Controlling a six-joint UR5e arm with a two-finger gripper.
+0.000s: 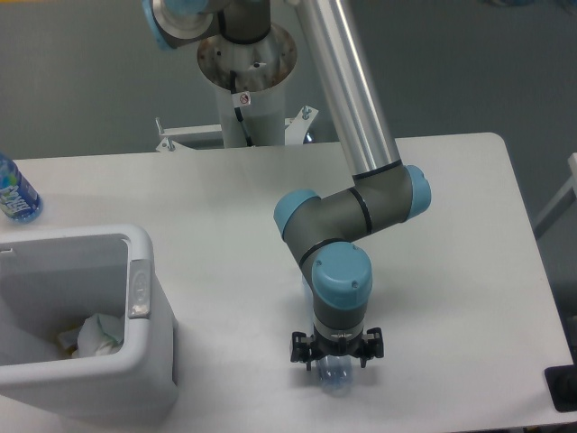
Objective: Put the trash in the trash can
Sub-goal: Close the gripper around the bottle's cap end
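Claw [335, 354] points down over the clear plastic bottle [336, 374] lying on the white worktop [469, 271]; finger contact obscured. White trash can [149, 347] at left holds crumpled white wrapper [97, 332]. Blue-labelled bottle [13, 194] stands far left.

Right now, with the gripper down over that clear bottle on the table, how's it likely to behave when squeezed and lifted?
The clear bottle looks thin and see-through, so probably light and apt to crumple. It lies on its side, so it may roll or slip from the gripper.

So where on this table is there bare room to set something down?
Bare tabletop lies right of the arm out to the edge, and along the back between the blue-labelled bottle and the arm. The front is crowded: the trash can holding the crumpled wrapper, then the gripper over the clear bottle.
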